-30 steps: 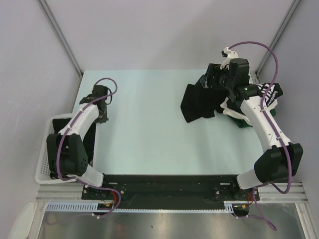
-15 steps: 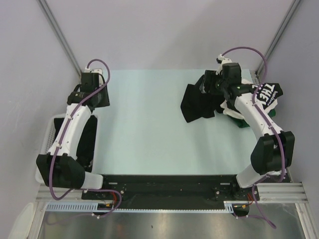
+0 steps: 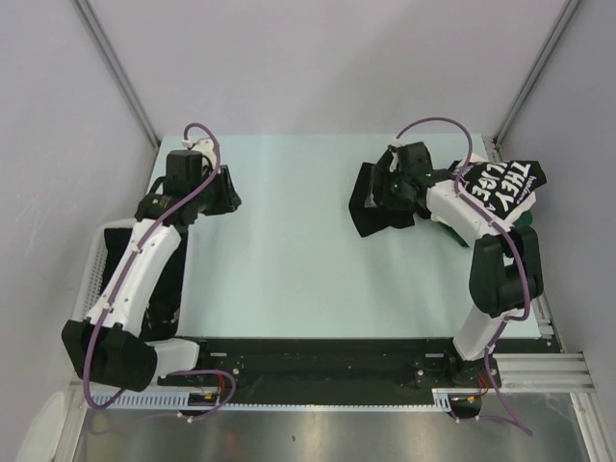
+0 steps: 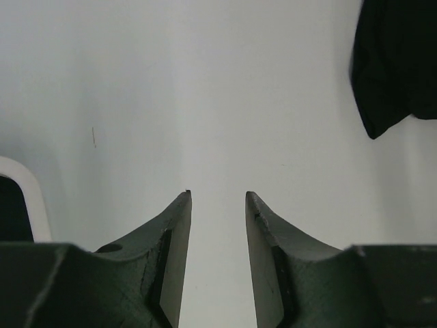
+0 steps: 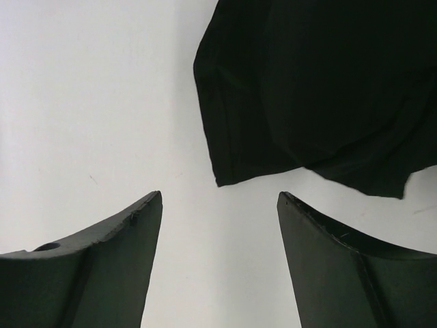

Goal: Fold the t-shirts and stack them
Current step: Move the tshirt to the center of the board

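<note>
Our right gripper (image 5: pixel 218 197), jaws released, hangs near a corner of the black t-shirt (image 5: pixel 307 89). Our left gripper (image 4: pixel 217 195) is released too. We could pinch several bunched layers together.

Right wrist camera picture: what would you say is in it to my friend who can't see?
A black t-shirt lies at the top right on a pale table. The right gripper is open at the bottom of the picture, spread wide just below the shirt's corner, holding nothing.

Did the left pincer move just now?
Yes. The left pincer went farther from the white basket, out over the table.
</note>
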`<act>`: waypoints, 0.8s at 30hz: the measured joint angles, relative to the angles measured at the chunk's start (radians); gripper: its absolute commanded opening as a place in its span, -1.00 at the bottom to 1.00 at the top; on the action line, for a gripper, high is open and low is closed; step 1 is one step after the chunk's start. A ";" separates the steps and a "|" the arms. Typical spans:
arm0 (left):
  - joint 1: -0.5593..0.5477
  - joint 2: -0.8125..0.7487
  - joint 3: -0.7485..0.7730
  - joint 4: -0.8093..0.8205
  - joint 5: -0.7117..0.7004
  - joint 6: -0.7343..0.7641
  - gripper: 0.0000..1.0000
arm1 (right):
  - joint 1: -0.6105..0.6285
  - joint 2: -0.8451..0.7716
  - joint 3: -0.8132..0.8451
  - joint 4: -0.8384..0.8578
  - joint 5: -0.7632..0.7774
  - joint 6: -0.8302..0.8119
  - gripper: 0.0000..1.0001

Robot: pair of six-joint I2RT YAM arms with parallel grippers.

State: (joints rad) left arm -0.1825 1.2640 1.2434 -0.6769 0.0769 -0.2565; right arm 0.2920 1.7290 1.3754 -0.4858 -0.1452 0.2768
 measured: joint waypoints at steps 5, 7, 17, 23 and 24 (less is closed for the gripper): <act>-0.004 -0.031 0.000 0.014 0.042 -0.010 -0.15 | 0.048 0.034 -0.021 0.000 -0.016 0.012 0.41; -0.008 -0.032 0.000 0.013 0.055 -0.016 -0.14 | 0.062 0.044 -0.042 0.002 -0.023 0.019 0.41; -0.029 -0.129 0.000 0.010 0.092 -0.041 -0.09 | 0.101 0.099 -0.067 0.013 0.014 0.022 0.37; -0.029 -0.177 0.019 -0.003 0.112 -0.048 -0.07 | 0.118 0.142 -0.068 0.031 0.040 0.018 0.29; -0.030 -0.180 0.023 -0.007 0.116 -0.051 -0.06 | 0.122 0.150 -0.068 0.037 0.043 0.018 0.28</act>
State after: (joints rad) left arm -0.2123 1.0836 1.2663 -0.6842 0.1932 -0.3073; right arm 0.4141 1.8786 1.3075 -0.4484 -0.1017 0.2947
